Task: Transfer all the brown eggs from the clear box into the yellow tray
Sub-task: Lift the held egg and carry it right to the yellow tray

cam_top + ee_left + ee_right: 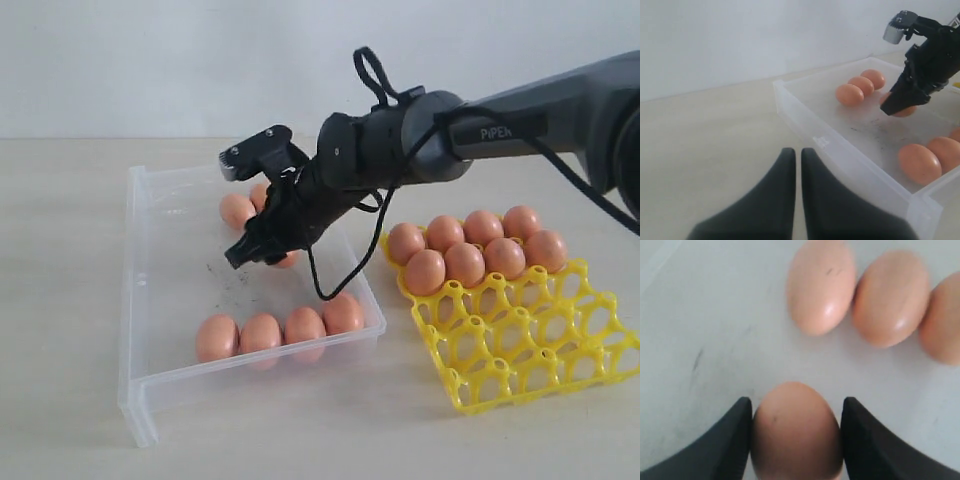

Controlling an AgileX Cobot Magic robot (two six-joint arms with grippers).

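My right fingers (730, 440) pinch one brown egg (795, 432) inside the clear box (135, 300), toward its right edge. My left fingers (772, 200) are pressed together above the table (700, 150).

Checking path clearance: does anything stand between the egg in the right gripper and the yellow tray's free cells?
Only the clear box's low side wall lies between the egg in the right gripper and the yellow tray. The tray's near cells are free; eight eggs fill its two far rows.
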